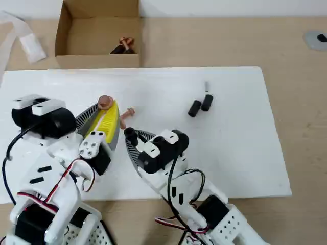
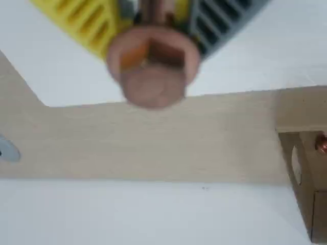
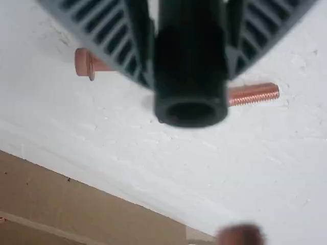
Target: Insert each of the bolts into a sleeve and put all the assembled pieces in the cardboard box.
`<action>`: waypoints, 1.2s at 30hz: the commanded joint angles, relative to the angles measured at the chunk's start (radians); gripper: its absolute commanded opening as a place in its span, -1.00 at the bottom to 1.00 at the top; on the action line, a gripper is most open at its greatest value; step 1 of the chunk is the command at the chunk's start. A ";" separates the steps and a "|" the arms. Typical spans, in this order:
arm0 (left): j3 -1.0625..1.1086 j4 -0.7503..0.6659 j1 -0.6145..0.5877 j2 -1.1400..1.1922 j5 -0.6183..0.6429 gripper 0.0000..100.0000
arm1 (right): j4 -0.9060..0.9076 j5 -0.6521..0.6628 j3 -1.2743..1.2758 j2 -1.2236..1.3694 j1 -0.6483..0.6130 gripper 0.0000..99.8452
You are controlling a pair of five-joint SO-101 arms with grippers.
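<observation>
The board [image 1: 240,153] has lots of bare room on its right side and along its front edge. Two loose sleeves [image 1: 194,108] lie there side by side, well apart from both arms. The box [image 1: 66,35] sits past the board's far edge, with two done pieces [image 1: 124,46] inside. The left gripper [image 1: 106,104] pinches a bolt [image 2: 153,66] tight. The right gripper [image 1: 131,135] is clamped on a sleeve [image 3: 191,76]. A second bolt [image 1: 126,115] lies flat between the two grippers.

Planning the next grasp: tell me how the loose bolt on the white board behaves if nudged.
The bolt lies on its side, round-shanked, so it would probably roll, likely curving around its wider head. Its coppery metal look suggests stiffness.
</observation>
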 commanded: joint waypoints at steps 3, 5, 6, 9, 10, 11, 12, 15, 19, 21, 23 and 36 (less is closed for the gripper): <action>-0.060 -0.002 0.014 0.084 0.009 -0.98 | -0.029 0.009 -0.004 -0.108 -0.012 -0.98; -0.060 -0.002 0.014 0.099 0.009 -0.98 | -0.031 0.009 -0.005 -0.108 0.001 -0.98; -0.060 -0.002 0.014 0.102 0.009 -0.98 | -0.031 0.009 -0.007 -0.108 0.010 -0.98; -0.060 -0.002 0.014 0.107 0.009 -0.98 | -0.031 0.009 -0.007 -0.108 0.044 -0.98; -0.060 -0.002 0.015 0.108 0.009 -0.98 | -0.031 0.009 -0.007 -0.108 0.050 -0.98; -0.060 -0.002 0.017 0.108 0.009 -0.98 | -0.031 0.009 -0.007 -0.108 0.053 -0.98; -0.060 -0.002 0.031 0.108 0.009 -0.98 | -0.031 0.009 -0.007 -0.108 0.053 -0.98; -0.060 -0.002 0.097 0.108 0.009 -0.98 | -0.031 0.009 -0.005 -0.108 0.051 -0.98; -0.081 -0.002 0.144 0.111 0.009 -0.98 | -0.031 0.009 -0.005 -0.108 0.050 -0.98; -0.086 -0.002 0.144 0.111 0.008 -0.98 | -0.031 0.009 -0.005 -0.108 0.050 -0.98; -0.086 -0.002 0.144 0.111 0.003 -0.98 | -0.031 0.009 -0.004 -0.108 0.050 -0.98; -0.081 0.000 0.060 0.111 0.008 -0.98 | -0.029 0.008 -0.005 -0.108 0.050 -0.98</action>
